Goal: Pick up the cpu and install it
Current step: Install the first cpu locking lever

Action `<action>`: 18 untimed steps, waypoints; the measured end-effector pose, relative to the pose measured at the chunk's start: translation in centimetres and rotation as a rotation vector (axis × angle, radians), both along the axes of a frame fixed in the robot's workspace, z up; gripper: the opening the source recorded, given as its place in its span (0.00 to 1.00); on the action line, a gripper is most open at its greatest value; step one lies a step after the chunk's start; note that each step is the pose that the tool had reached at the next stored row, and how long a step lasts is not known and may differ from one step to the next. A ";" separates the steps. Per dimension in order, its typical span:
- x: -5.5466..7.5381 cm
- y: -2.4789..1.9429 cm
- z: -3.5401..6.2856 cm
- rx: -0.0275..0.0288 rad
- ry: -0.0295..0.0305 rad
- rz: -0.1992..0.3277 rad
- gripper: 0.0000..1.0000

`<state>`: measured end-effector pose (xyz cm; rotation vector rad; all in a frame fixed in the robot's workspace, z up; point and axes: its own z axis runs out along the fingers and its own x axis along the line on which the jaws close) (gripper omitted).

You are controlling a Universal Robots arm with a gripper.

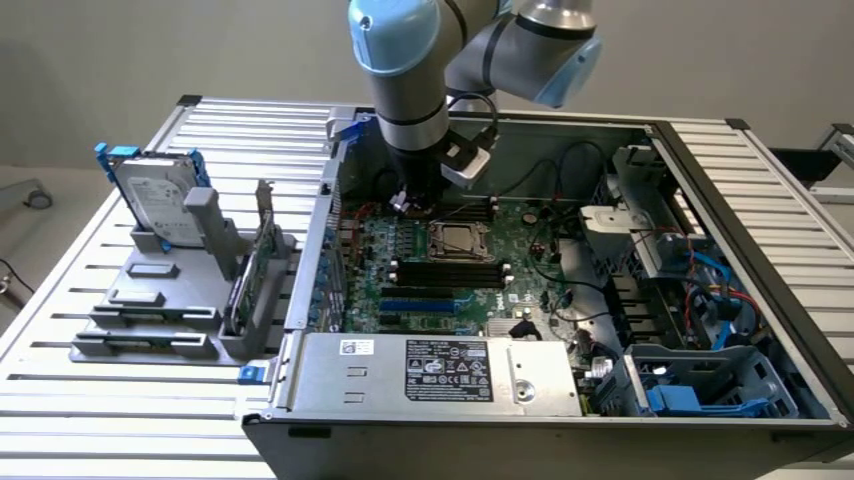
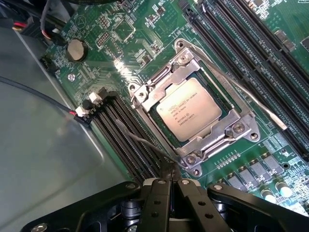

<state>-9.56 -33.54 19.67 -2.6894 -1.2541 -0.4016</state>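
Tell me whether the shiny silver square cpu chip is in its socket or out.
In: the silver square cpu lies flat inside the metal-rimmed socket frame on the green motherboard.

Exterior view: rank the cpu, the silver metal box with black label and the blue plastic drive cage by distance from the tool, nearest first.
1. Shiny silver-grey square cpu: right beside the tool, inside the open grey computer case.
2. Silver metal box with black label: along the case wall at the exterior view's bottom.
3. Blue plastic drive cage: in the case corner at the exterior view's lower right.
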 end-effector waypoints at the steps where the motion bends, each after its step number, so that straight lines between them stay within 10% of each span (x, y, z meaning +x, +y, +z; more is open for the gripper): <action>1: 0.0 0.02 -0.01 -0.0012 0.0000 0.000 0.11; 18: 0.0 0.32 -0.12 -0.0179 -0.0017 0.000 0.11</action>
